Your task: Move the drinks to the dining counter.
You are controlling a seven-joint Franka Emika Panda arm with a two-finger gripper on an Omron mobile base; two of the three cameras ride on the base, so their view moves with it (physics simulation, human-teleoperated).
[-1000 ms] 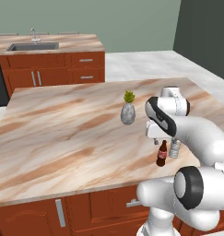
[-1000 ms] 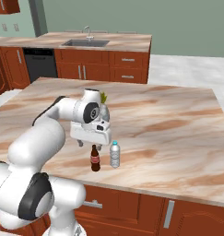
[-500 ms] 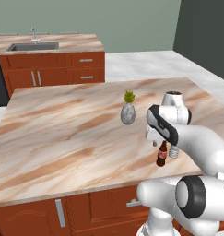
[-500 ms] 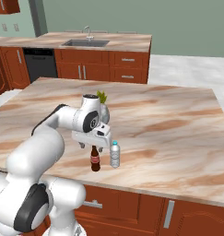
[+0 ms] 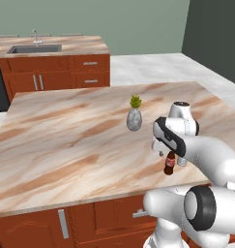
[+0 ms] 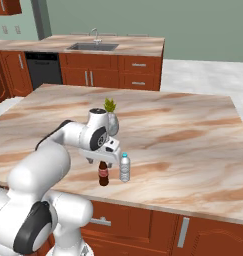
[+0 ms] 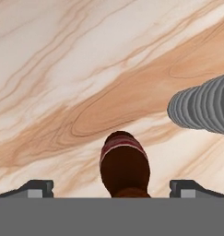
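The pincer, its two fingertips spread wide and holding nothing, hangs directly over the cola bottle, with the bottle's body showing between the tips in the hand view. The cola bottle stands upright near the front edge of the island worktop; the water bottle stands just beside it, to its right in the right base view, also upright. Risk: the two bottles are close, so a descending fingertip may strike the water bottle and tip it, or push it toward the near edge. A grip taken too high on the narrow neck may let the cola bottle swing or slip in transit. The arm reaches forward from the base, bent at the elbow, with the wrist turned so the hand points straight down at the worktop. A grey vase with a green plant stands farther back. The dining counter, with its sink, lies far behind, well apart from both drinks.
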